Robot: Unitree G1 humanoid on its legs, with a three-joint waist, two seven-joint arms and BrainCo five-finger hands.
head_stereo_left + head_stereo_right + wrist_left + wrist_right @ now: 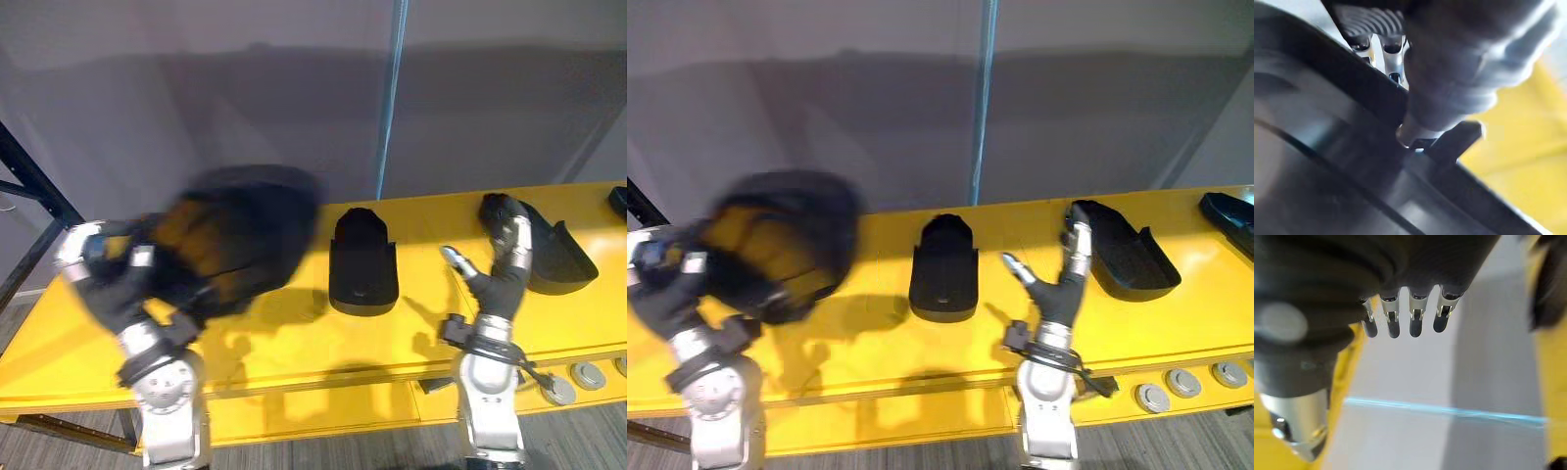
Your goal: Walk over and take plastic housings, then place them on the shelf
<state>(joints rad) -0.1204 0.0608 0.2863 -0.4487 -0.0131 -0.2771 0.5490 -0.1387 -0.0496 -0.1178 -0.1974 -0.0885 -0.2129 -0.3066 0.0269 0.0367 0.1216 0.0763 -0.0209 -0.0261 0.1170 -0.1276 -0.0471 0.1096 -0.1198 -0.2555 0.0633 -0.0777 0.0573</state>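
Left hand [113, 274] raised, blurred, apparently clamped on black housing [250, 225], right hand [506, 274] upright, fingers [519, 238] straight, thumb apart.

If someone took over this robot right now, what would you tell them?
Left hand: shut on the large black housing, held above the yellow surface.
Right hand: open and empty, beside the right housing; contact unclear.
Middle housing: lies untouched between them.
Done: one housing gripped.
Left: place it on the shelf, then handle the others.

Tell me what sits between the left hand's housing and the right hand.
One more black housing lies flat on the yellow surface, between the held housing and the right hand; both eye views show it.
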